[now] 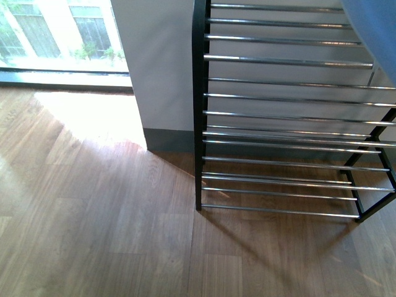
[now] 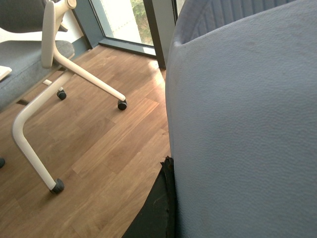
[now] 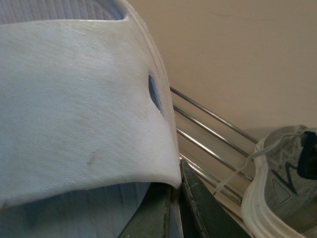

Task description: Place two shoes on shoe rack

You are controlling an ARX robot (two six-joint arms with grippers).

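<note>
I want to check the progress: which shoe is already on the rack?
The grey sneaker sits on the rack's rods. The pale blue sandal is held above the right gripper's fingers, off the rods.

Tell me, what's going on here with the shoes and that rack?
A two-armed robot is putting shoes on a shoe rack. Each wrist camera is filled by a pale blue slide sandal, apparently held, with the black gripper fingers showing at the bottom. One sandal shows over the rack's upper right. A grey sneaker already sits on the silver rods.

grey sneaker (image 3: 285,183) on rack rods (image 3: 210,131).
</note>
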